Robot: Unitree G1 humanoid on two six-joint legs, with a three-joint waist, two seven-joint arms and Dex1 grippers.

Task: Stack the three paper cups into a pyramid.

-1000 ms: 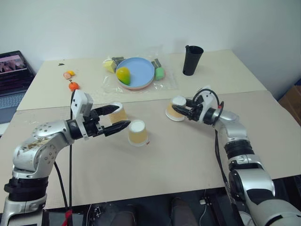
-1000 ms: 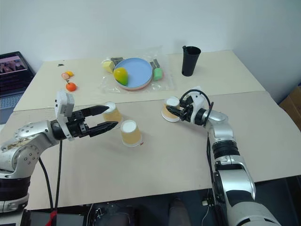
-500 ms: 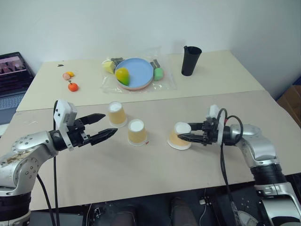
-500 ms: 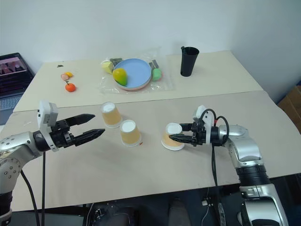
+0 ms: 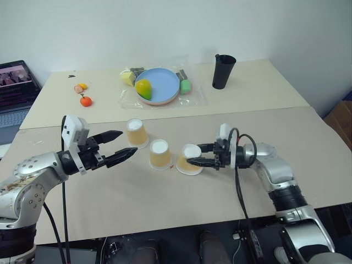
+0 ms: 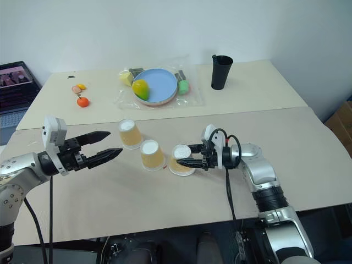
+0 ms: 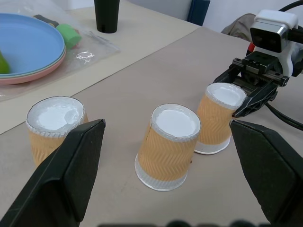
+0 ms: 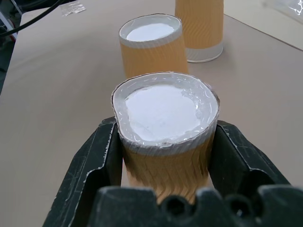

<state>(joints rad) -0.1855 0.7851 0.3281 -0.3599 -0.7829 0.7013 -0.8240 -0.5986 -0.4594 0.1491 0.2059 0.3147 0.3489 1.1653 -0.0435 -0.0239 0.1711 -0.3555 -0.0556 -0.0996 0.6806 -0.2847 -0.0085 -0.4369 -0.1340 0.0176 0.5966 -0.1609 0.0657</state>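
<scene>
partly end-effector-hidden third cup point(image 5: 189, 160)

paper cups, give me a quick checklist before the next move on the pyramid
1. Right hand shut on the third cup: ok, fingers press both sides.
2. Held cup upside down like the others: ok, though it leans a little.
3. Middle cup and far cup standing base up on the table: ok.
4. Base cups close enough to carry a top cup: not ok, a clear gap separates them.
5. Left hand open and apart from the cups: ok.
6. Held cup clear of the middle cup: cannot tell, they sit very close.
</scene>
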